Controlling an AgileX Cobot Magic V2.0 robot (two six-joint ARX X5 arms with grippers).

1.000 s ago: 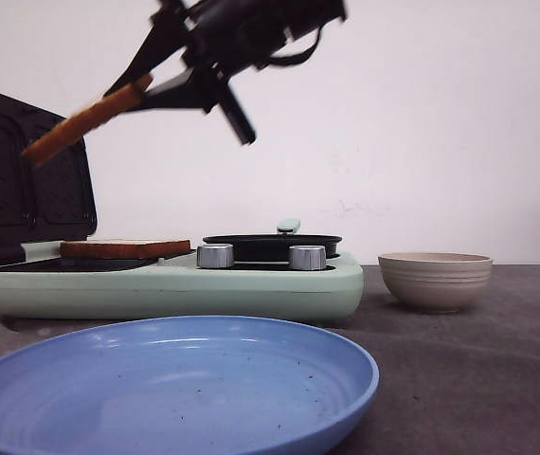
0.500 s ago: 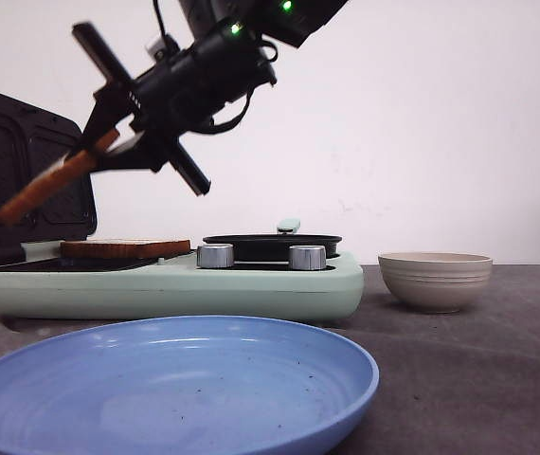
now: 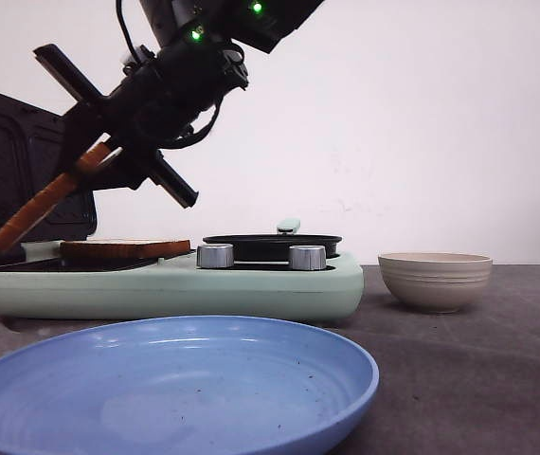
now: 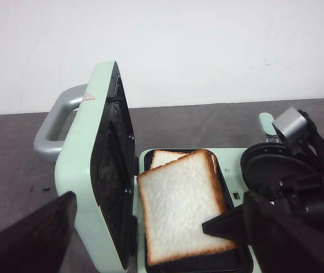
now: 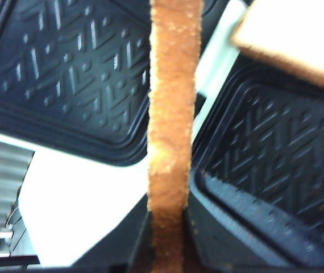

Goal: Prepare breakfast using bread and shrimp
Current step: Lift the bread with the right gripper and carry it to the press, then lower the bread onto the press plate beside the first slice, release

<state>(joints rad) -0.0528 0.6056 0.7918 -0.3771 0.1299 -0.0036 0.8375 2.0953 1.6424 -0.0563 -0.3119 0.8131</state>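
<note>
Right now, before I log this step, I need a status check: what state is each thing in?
Sandwich maker: lid open, standing upright.
Bread slice on the plate: lying flat in the maker.
Held bread slice: tilted, gripped by the right hand, lower edge near the maker.
Left hand: open, empty.
Blue plate: empty.
Beige bowl: upright; contents not visible.
Black pan: contents not visible.
</note>
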